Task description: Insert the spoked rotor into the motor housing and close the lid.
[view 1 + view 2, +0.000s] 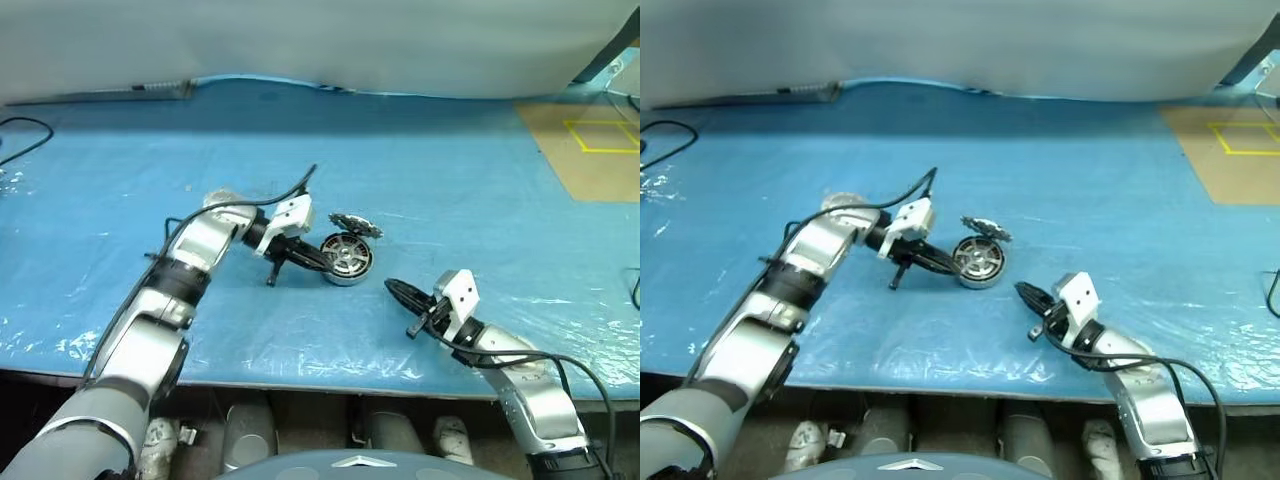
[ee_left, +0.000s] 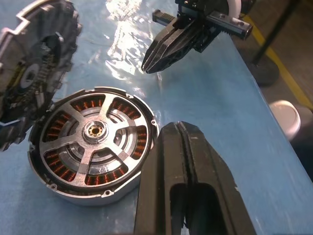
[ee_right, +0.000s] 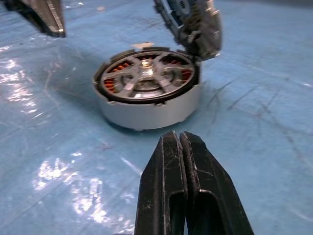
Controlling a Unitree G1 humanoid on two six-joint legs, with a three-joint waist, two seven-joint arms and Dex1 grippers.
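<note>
One blue plastic-covered table (image 1: 450,190) under tarp

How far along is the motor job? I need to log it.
Done: the spoked rotor sits inside the motor housing. In hand: nothing; the left gripper and right gripper are both shut and empty beside it. Left: the lid stands open on its hinge.

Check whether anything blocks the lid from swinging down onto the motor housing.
Nothing visible does. The spoked rotor already sits in the motor housing, the lid stands raised at its hinge, and both shut end effectors are clear.
</note>
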